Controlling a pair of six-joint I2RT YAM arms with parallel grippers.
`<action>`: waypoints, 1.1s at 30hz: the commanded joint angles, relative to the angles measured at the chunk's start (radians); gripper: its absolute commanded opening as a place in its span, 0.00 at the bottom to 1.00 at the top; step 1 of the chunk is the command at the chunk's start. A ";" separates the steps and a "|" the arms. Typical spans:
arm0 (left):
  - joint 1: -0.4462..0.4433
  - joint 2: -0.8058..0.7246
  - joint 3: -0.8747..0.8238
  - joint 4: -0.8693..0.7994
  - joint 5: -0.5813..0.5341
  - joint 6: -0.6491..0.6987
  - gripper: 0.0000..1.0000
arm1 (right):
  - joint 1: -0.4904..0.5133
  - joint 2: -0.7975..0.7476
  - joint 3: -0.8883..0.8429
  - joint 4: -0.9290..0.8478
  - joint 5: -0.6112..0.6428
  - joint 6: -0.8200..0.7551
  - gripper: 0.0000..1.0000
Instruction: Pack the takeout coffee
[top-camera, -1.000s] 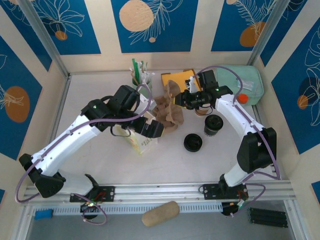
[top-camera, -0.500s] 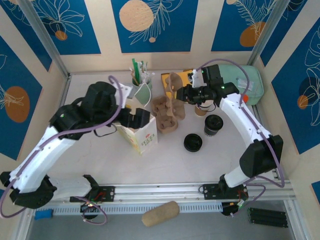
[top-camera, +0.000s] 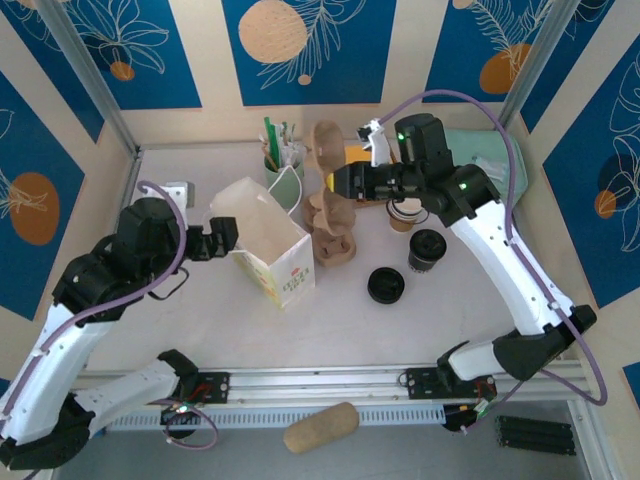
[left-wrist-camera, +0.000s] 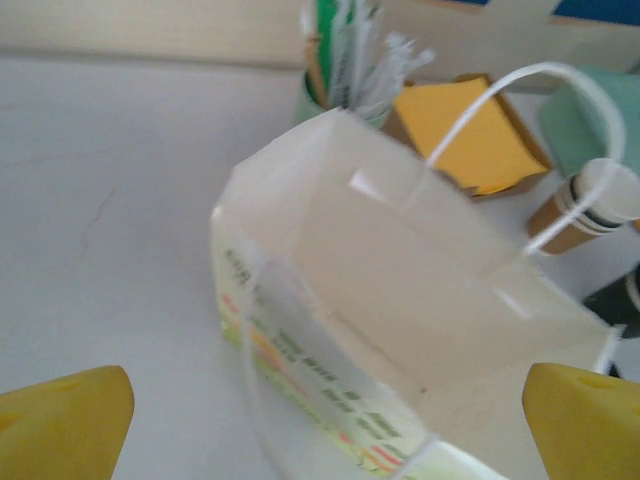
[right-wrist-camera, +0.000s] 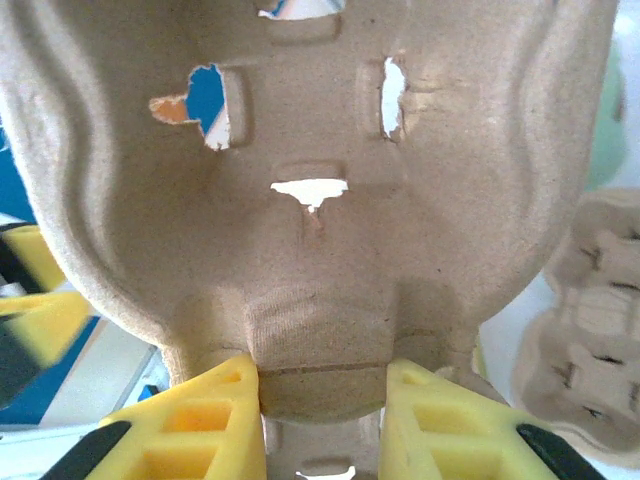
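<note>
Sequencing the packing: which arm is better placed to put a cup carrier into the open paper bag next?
Right. The right fingers grip a cup carrier, held above the stack beside the paper bag. The left fingers are open and empty on the bag's other side, probably better for steadying it.

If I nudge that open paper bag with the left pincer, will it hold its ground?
Probably not. The bag stands empty, so it is likely light and apt to slide or tip. Its thin walls look creased, so they would likely buckle rather than push back.
</note>
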 joint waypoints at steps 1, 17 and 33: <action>0.058 -0.036 -0.065 0.031 0.024 -0.036 0.99 | 0.091 0.008 0.099 -0.051 0.082 -0.061 0.27; 0.226 -0.084 -0.175 0.131 0.137 -0.007 0.84 | 0.379 0.468 0.736 -0.387 0.354 -0.257 0.27; 0.263 -0.118 -0.236 0.201 0.281 0.001 0.57 | 0.391 0.658 0.912 -0.509 0.389 -0.249 0.27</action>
